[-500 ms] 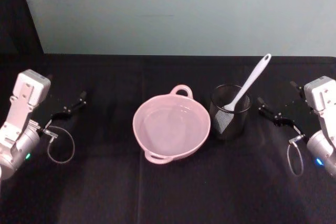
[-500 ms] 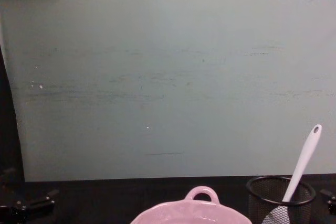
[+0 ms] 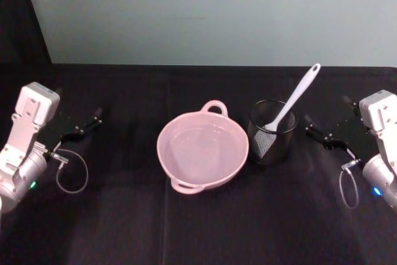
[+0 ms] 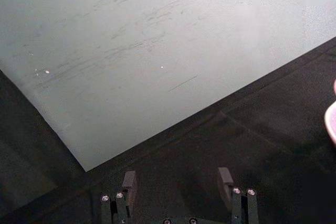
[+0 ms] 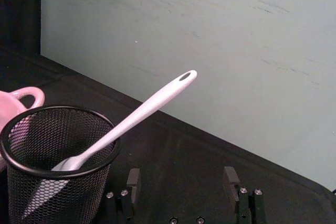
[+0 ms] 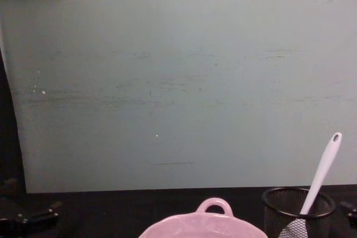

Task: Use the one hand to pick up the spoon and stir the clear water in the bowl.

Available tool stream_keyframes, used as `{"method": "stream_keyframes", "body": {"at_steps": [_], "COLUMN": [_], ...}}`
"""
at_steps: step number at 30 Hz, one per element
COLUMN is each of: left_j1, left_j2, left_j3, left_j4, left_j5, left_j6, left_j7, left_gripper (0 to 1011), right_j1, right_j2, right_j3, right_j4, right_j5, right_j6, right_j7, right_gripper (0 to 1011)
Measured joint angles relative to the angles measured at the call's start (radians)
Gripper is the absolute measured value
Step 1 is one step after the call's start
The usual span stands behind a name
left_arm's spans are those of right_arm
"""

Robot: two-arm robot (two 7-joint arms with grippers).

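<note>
Leaning in the black mesh cup (image 3: pixel 263 147), the spoon (image 3: pixel 291 98) you need is long, slim and white. Its flat head sits down inside the mesh, and its handle slants up and out over the rim, ending in a small hole. You have the cup just beside the bowl (image 3: pixel 162 144), on the robot's right. The bowl is wide and pale pink, with a loop handle on its far rim and another on its near rim. The water (image 3: pixel 200 150) in it shows as a faint sheen. Both stand mid-worktop (image 3: pixel 205 228) on black cloth. Your right gripper (image 5: pixel 181 179) hangs right of the cup, jaws wide and holding nothing. Your left gripper (image 4: pixel 177 182) sits well apart at the left, jaws wide too.
</note>
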Motion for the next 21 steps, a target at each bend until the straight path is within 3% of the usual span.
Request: {"method": "stream_keyframes", "body": {"at_steps": [17,21], "left_j1": [0.0,0.0], "left_j2": [0.0,0.0], "left_j3": [0.0,0.0], "left_j4": [0.0,0.0], "left_j5": [0.0,0.0], "left_j6": [0.0,0.0], "left_j7": [0.0,0.0], "left_gripper": [1011,1011], "right_j1": [0.0,-0.028], "right_j2": [0.0,0.009], "right_j3": [0.0,0.014], "right_j4": [0.0,-0.032], "right_j5": [0.0,-0.021], "right_j6": [0.0,0.005], "right_j7": [0.0,-0.021], "right_gripper": [1003,1002]}}
